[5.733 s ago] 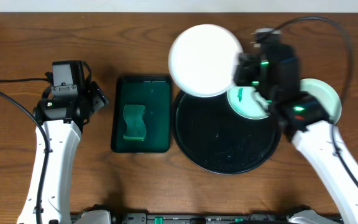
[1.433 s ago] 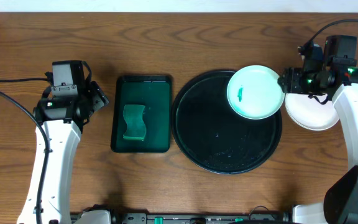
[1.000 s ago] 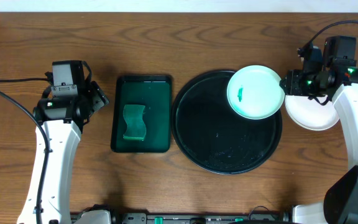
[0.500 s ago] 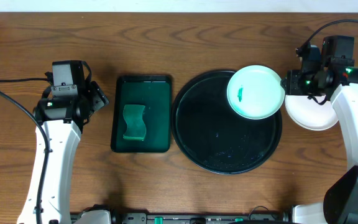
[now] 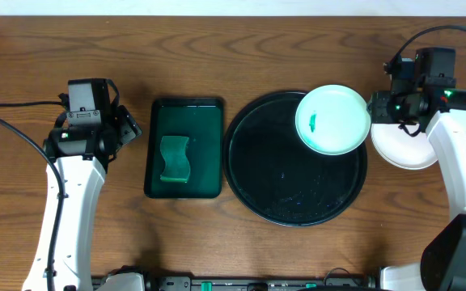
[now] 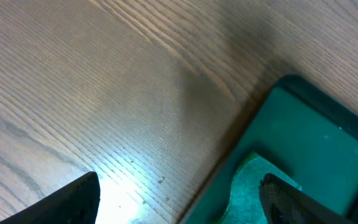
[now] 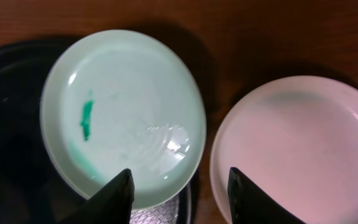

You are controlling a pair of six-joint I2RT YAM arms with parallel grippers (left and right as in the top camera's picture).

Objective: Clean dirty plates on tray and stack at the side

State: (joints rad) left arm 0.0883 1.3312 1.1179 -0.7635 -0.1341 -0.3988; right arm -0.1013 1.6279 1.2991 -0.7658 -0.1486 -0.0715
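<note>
Left end effector: spread wide, empty, over bench.
Right end effector: partly spread, gripping nothing, above the two plates' neighbouring rims.
Smeared plate: on tray, 1 o'clock.
White plate: on bench, tray's 3 o'clock.

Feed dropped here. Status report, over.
Left gripper open, empty, beside green tray. Right gripper open, empty, above smeared plate's edge. That plate on black tray, unwiped; clean plate on table alongside. Nothing in the way.
</note>
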